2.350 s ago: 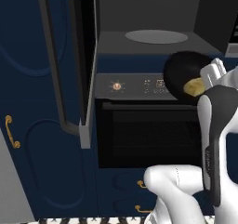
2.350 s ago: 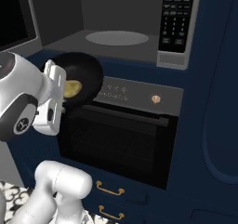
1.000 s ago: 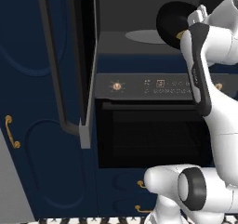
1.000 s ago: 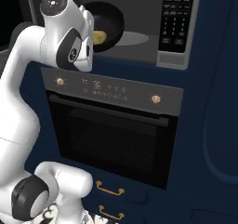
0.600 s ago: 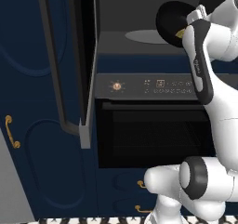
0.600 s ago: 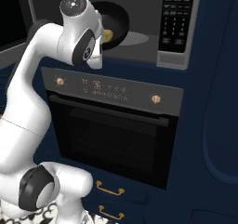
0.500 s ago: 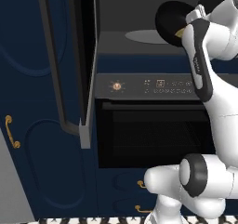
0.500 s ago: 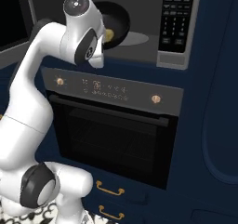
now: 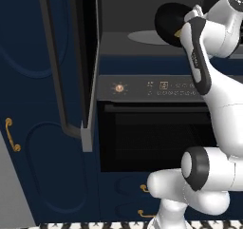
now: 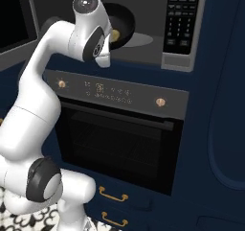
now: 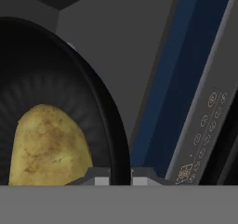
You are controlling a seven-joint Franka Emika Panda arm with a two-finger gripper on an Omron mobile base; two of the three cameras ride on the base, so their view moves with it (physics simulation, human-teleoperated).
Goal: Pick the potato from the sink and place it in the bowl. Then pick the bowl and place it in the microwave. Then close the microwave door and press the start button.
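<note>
Right base view: I've swung the gripper [image 11: 122, 174], clamped on the bowl [image 10: 119, 25] rim with the potato [image 11: 46, 146] inside, up into the microwave [image 10: 143, 43] mouth—setting down comes next.

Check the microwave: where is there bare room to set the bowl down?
The microwave cavity holds nothing but its round turntable, bare from the open microwave door on the left to the keypad on the right. It is crowded at the front lip: the bowl with the potato hangs there, jaws shut on its rim.
</note>
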